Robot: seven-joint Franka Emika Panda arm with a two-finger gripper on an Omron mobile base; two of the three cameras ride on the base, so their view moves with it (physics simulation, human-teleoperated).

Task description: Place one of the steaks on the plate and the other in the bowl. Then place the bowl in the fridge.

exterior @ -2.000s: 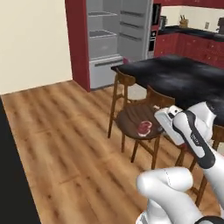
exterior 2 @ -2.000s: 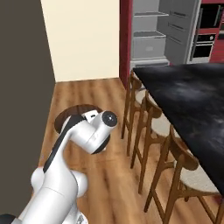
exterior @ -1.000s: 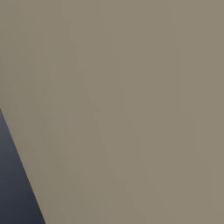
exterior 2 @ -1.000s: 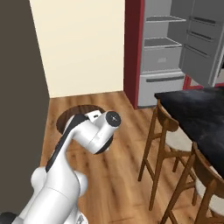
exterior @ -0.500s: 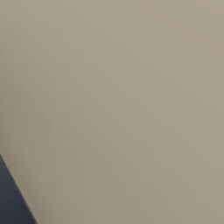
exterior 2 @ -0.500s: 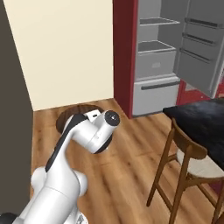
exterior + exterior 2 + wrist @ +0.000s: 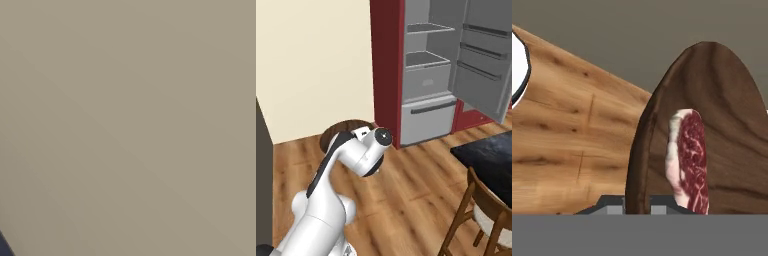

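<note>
The dark brown wooden bowl (image 7: 722, 100) stands tilted on edge in the hand view, with one red marbled steak (image 7: 689, 160) lying against its inside. My gripper (image 7: 637, 209) is shut on the bowl's rim at the bottom of that view. From the right base view the bowl (image 7: 351, 125) peeks out behind my white arm, held above the wood floor. The fridge (image 7: 387, 75) stands ahead with its door (image 7: 486, 75) swung open to the right, grey shelves (image 7: 426, 60) and a lower drawer (image 7: 426, 117) showing. The plate is out of view.
A cream wall (image 7: 316, 65) runs left of the fridge, and a plain beige wall (image 7: 128, 128) lies close in the left base view. A black counter (image 7: 491, 150) and a wooden chair (image 7: 481, 210) stand at the right. Wood floor (image 7: 416, 190) stretches toward the fridge.
The base has driven and turned, so the whole right base picture shifted: the fridge now looks larger and nearer the middle. The bowl stays in my shut gripper.
</note>
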